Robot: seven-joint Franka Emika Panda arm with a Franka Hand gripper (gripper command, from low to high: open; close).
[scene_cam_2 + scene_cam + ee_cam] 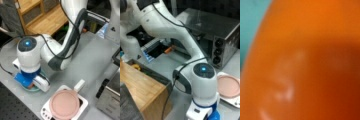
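Grey tabletop (82,62) fills both front views, with a wooden shelf unit (42,15) at one edge and a steel toaster oven (220,37) at another. Pressed close under the wrist camera is an orange object (305,60); it fills almost the whole wrist view, smooth and glossy, with a strip of teal showing at the upper left. That teal belongs to a teal plate (37,89) lying near the tabletop's front edge in a front view, mostly covered by the arm's blue-and-white wrist; a small reddish-orange bit of the object peeks out beneath the wrist there. The gripper (31,85) points straight down onto this plate, and its fingers are hidden beneath the wrist, so I cannot tell whether they are clamped on the orange object or spread apart. Just beside the plate, toward a front view's right, stands a white cooktop (47,112) carrying a pink frying pan. The same pink frying pan shows in both front views, lying near the toaster oven. Well apart, by the wooden shelf unit, a dark tray (150,72) holds something yellow (136,66).
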